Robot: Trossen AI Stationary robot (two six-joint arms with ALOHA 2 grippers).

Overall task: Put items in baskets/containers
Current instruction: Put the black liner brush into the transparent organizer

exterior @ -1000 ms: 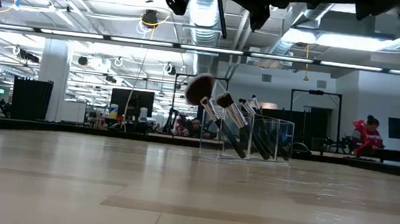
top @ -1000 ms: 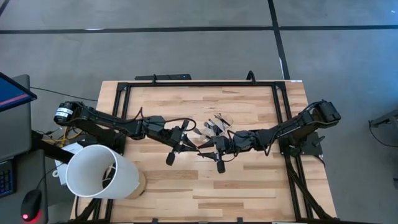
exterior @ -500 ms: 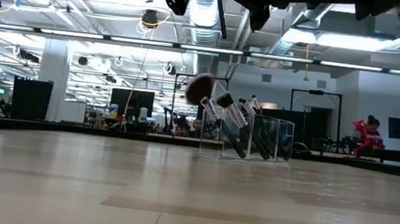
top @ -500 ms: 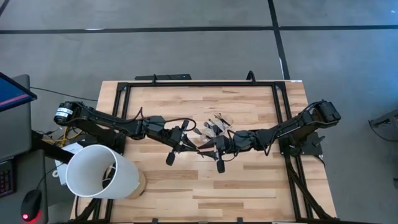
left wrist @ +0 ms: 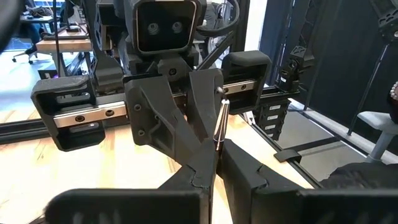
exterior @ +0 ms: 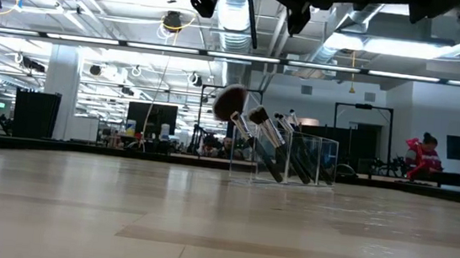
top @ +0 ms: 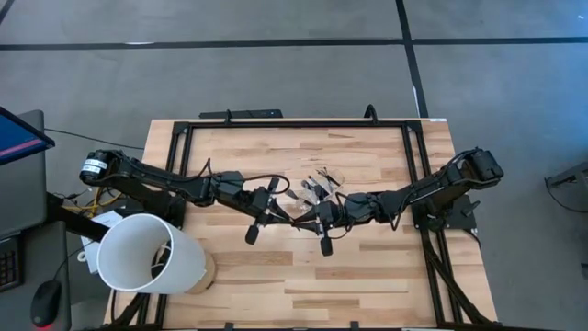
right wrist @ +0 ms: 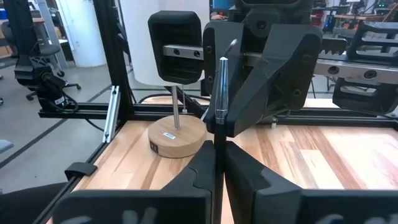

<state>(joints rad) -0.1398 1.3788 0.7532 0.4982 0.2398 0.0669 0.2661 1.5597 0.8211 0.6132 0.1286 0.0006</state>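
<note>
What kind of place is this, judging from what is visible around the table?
Probably a large robotics lab or open workshop: exposed ceiling ducts and strip lights overhead, rows of workstations with monitors behind, and a wooden table framed in black rails carrying two robot arms.

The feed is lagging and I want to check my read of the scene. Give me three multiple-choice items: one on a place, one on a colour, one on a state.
1. Where does the clear box stand?
A) mid-table, close to where the arms meet
B) on the floor
C) inside the cylinder

2. What colour is the large cylinder?
A) black
B) white
C) red

3. What is the right hand doing?
A) open and empty
B) shut on the thin brush
C) out of view

Answers:
1 A: the high view shows it on the wood beside the meeting arms.
2 B: it is plainly white.
3 B: its fingers close on the handle, which the left hand grips too.
</note>
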